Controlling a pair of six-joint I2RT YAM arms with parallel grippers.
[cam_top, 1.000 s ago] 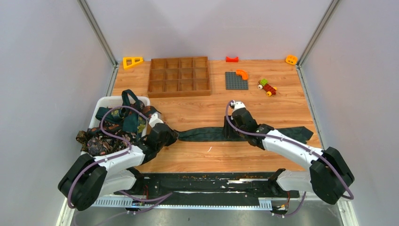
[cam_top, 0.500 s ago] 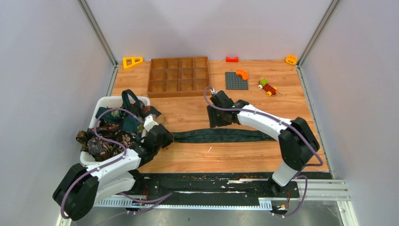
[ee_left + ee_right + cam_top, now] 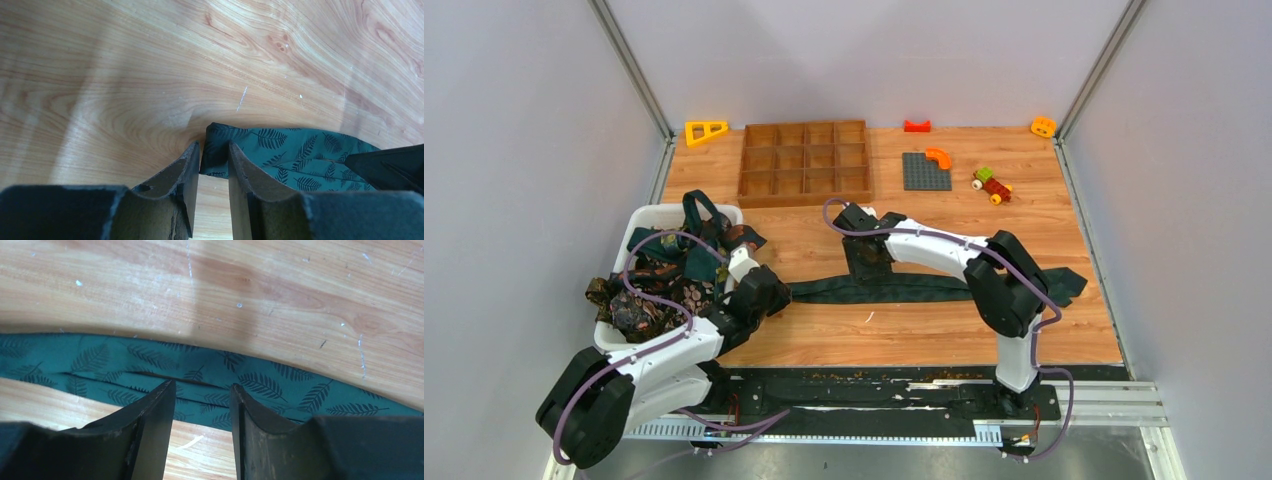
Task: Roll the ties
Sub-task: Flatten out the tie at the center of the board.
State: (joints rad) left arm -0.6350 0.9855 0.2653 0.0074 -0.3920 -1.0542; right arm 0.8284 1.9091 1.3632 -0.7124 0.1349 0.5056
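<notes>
A teal tie with dark fern leaves (image 3: 914, 287) lies stretched left to right across the wooden table, its wide end at the right (image 3: 1064, 283). My left gripper (image 3: 781, 292) is partly open at its narrow left end; in the left wrist view the tie's end (image 3: 300, 155) sits between the tips of the left gripper (image 3: 214, 150). My right gripper (image 3: 867, 268) is open, just above the tie's left-middle part; in the right wrist view the tie (image 3: 250, 380) runs under the tips of the right gripper (image 3: 202, 390). More dark, teal and brown patterned ties (image 3: 664, 275) are heaped in a white bin (image 3: 649, 213).
A wooden compartment tray (image 3: 805, 163) stands at the back centre. A grey baseplate (image 3: 925, 171), a toy car (image 3: 992, 185), a yellow triangle (image 3: 705, 131), a red piece (image 3: 917, 126) and an orange piece (image 3: 1043, 127) lie along the back.
My right gripper has swept left along the tie, from its middle to its left-middle part. My left gripper has drawn the narrow end slightly left.
</notes>
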